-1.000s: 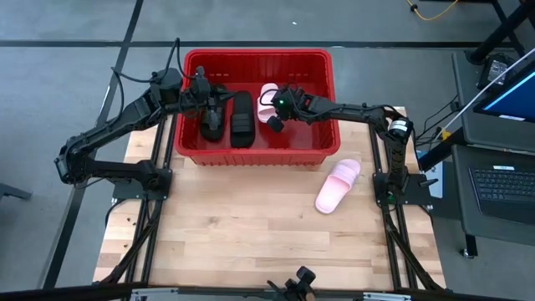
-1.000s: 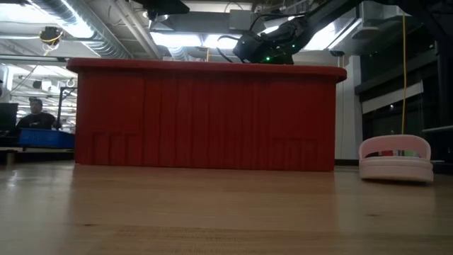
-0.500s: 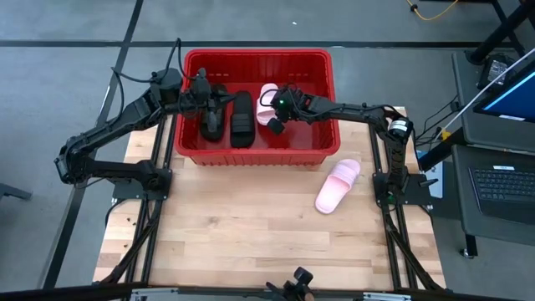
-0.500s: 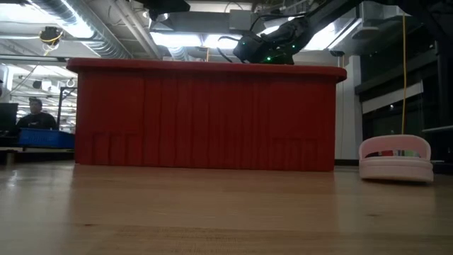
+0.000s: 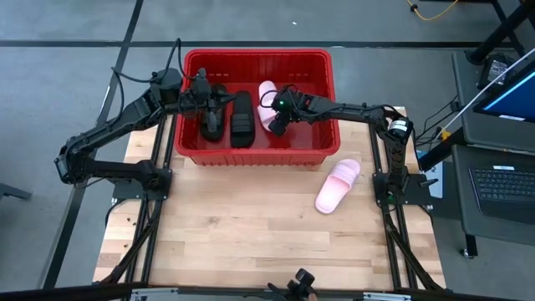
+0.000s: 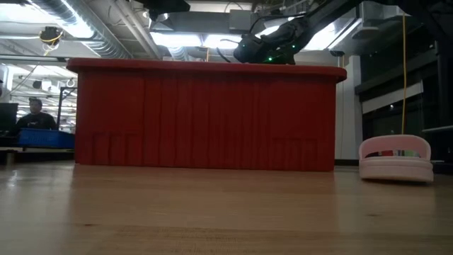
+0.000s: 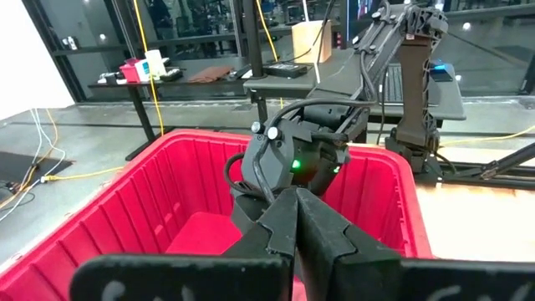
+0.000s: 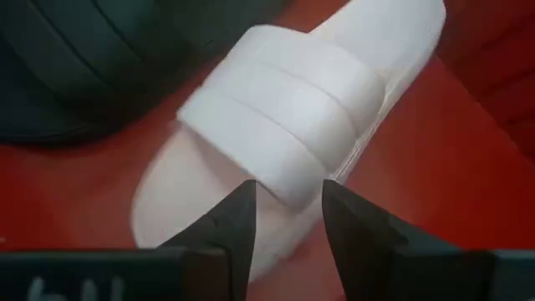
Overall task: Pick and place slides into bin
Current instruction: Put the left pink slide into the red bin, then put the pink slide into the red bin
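- Since a second ago the right gripper (image 5: 272,127) has let go: its fingers (image 8: 234,219), then pinched on the pale pink slide sandal with the wide ribbed strap (image 8: 284,138), now stand parted, and the sandal has dropped flat onto the floor of the large bright red ribbed plastic bin (image 5: 195,63), a touch nearer the far wall in the high view.
- That released pink sandal (image 5: 267,96) lies inside the bin just beside the two matte black slide sandals (image 5: 242,117), which sit side by side left of it.
- The second pale pink slide sandal (image 5: 338,185) is on the light wooden table (image 5: 251,242) outside the bin, near its front right corner and apart from it.
- The left gripper (image 7: 294,219) hangs over the bin's left half above the black pair, jaws pressed together and empty.
- Judged from this, the drop is done and the step in hand is straightening the sandal. To do it well, the right arm should close on the sandal again, set it straight and let go, then lift straight up with its jaws wide until they clear the strap and the bin rim, then swing out toward the last sandal; dragging sideways could snag the strap and lift the sandal back out.
- For the last pick, gripping across the strap looks the surest hold.
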Controlling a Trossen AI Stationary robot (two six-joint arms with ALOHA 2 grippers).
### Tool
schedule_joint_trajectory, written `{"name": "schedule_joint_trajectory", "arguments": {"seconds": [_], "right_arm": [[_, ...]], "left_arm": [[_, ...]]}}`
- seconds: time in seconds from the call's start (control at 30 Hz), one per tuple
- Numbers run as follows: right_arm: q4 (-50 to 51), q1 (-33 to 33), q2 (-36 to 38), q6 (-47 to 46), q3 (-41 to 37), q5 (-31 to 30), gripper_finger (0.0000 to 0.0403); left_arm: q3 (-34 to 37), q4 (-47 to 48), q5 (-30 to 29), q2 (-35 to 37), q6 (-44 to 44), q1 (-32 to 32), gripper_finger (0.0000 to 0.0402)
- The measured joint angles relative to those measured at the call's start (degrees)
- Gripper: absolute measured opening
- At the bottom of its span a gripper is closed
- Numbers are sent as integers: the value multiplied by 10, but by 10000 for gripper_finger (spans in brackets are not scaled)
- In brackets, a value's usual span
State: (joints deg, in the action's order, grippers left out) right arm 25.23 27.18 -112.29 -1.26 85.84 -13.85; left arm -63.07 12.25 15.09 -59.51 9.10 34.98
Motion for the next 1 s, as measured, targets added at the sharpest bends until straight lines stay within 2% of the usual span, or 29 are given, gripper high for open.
{"name": "schedule_joint_trajectory", "arguments": {"seconds": [0.43, 0.5, 0.87, 0.93, 1.0], "right_arm": [[-1, 0, 0, -17, 0, 5, 139], [23, 0, 0, -16, 11, 6, 139], [239, -2, 1, 9, 188, 6, 138], [272, -4, 1, 15, 218, 6, 125], [307, -5, 1, 19, 249, 6, 92]], "left_arm": [[0, 0, 0, 0, -9, 0, 3], [0, 0, 0, 0, -9, 0, 3], [0, 0, 0, 0, -9, 0, 2], [0, 0, 0, 0, -9, 0, 2], [0, 0, 0, 0, -1, 0, 3]]}}
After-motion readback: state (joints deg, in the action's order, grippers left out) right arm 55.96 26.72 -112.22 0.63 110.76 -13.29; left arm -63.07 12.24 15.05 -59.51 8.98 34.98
